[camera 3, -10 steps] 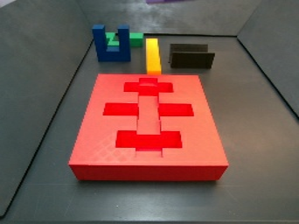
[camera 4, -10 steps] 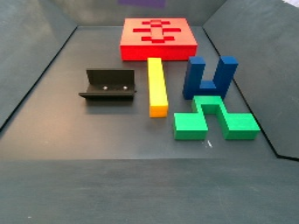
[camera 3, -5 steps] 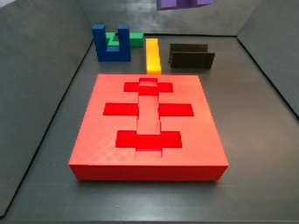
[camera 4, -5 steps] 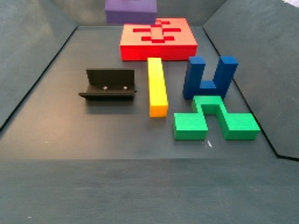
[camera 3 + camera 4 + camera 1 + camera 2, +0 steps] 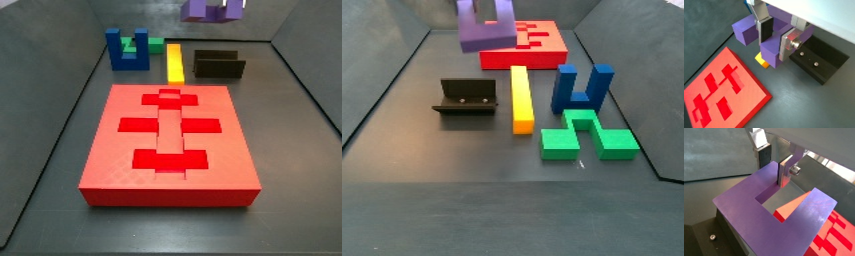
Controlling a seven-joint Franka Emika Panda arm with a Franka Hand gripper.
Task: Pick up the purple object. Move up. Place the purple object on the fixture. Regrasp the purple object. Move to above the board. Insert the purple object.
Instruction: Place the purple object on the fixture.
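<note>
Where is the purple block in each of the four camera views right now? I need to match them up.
Wrist view: purple block near the centre, clamped in the gripper, above the floor.
Wrist view: purple block fills most of the picture, its notch open toward the red board.
Side view: purple block at the top edge, above the fixture.
Side view: purple block upper left, in the air.
Shared landmark: the red board.

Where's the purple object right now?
The purple object is held in the gripper, up in the air behind the fixture, near the board in a side view.
</note>
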